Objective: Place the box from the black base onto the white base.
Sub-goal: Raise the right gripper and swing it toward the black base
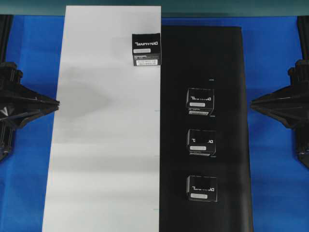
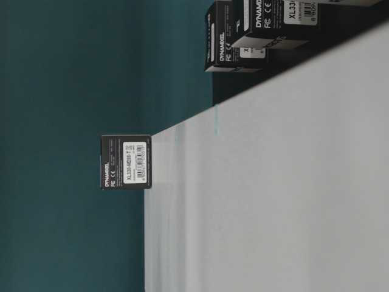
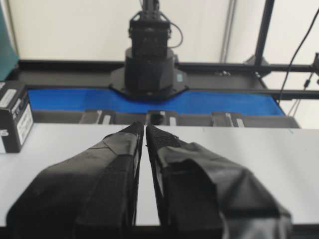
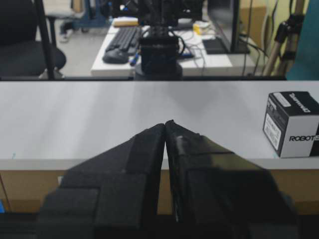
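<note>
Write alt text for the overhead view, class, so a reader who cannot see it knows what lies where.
One black box sits near the top right corner of a white sheet, while three matching boxes stand in a column on the black sheet beside it. Both robot arms wait at the outer edges, over the blue table.
</note>
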You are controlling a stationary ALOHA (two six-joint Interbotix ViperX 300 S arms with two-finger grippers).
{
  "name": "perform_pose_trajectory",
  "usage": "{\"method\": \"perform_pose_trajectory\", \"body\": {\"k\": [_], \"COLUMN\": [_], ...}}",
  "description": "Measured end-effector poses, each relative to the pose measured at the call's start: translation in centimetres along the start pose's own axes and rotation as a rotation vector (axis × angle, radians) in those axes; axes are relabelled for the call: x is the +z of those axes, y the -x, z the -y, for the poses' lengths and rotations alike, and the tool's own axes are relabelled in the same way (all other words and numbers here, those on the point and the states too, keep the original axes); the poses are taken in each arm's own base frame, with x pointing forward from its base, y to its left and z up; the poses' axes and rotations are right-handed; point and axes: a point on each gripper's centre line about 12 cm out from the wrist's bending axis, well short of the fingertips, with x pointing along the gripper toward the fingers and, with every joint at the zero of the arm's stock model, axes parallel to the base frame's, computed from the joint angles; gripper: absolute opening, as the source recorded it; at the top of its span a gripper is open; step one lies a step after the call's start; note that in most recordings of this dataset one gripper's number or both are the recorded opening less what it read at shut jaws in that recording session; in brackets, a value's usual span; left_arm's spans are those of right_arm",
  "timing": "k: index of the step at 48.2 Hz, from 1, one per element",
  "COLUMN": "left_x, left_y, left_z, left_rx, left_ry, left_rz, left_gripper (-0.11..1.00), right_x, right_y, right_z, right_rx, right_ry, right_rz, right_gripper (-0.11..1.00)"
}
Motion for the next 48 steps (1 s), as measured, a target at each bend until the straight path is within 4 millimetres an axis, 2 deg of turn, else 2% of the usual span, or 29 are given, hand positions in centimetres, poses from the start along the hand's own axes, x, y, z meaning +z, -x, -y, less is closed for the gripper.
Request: {"method": "perform_pose_trajectory", "body": {"k": [3,6,9,15,23,38,48], "left_x": [0.0,0.1,0.1,0.5,0.7,1.2,1.7], "left_y": [0.0,0.0,-0.1,-0.2,-0.3,-0.2,0.0], "left_z": [0.0,-0.2,-0.2,0.1,1.0,1.0,1.0], "left_rx": [0.002,0.008,0.009,-0.004,-0.05,-0.051,-0.047], "left_ry": [-0.002,-0.007,-0.007,-0.006,0.003,0.019,0.033], "left_rz": [-0.002,-0.006,-0.017,-0.052,-0.133,-0.157,-0.142], "left_gripper": [0.08,-0.01,-0.04,-0.04,-0.04,-0.04,-0.04], "right_x": [0.1,0.2,0.0,-0.2,1.1,1.4,0.2], "right_y": [-0.1,-0.1,-0.2,-0.4,-0.7,-0.8,-0.4], "right_z": [0.0,0.2,0.3,0.6,1.1,2.6,3.4], "right_rx": [-0.002,-0.011,-0.022,-0.04,-0.067,-0.147,-0.196], "right_ry": [-0.009,-0.039,-0.071,-0.122,-0.153,-0.18,-0.198], "right_rz": [0.0,-0.011,-0.044,-0.101,-0.13,-0.356,-0.514], "right_gripper": [0.17,0.09,0.05,0.03,0.03,0.04,0.04]}}
